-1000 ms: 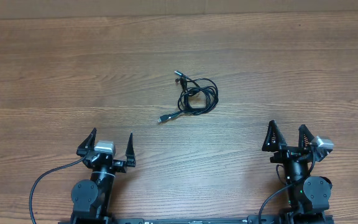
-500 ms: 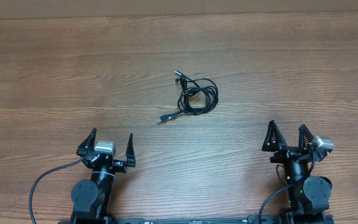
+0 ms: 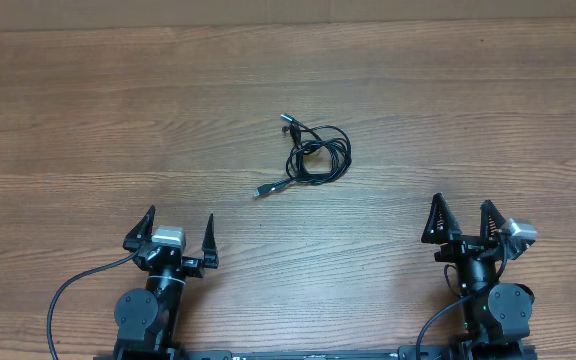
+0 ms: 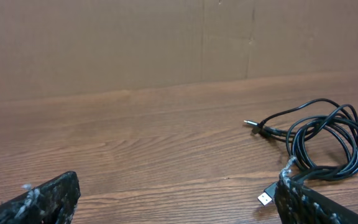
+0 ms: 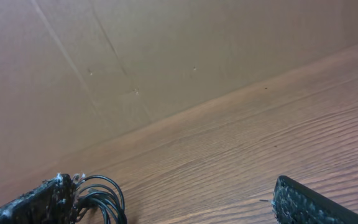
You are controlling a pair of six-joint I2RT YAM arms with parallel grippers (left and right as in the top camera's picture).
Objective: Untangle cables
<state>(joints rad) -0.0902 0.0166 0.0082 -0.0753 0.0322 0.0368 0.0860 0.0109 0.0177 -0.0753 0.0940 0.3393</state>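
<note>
**Surfaces & finishes, quick rundown**

Table (image 3: 88, 120): wood-grain top, brown, smooth, low sheen. Laminate or sealed wood, can't tell which. Cables (image 3: 318, 158): black plastic/rubbery jacket, smooth w/ a slight gloss. One plug (image 4: 265, 198) has a shiny metal tip. Back wall (image 4: 104, 43): plain brown cardboard, matt, creased. Left gripper (image 3: 180, 216) & right gripper (image 3: 461, 202) fingers (image 4: 48, 196): black, rough-textured, matt, w/ whitish scuffs on the edges.
</note>
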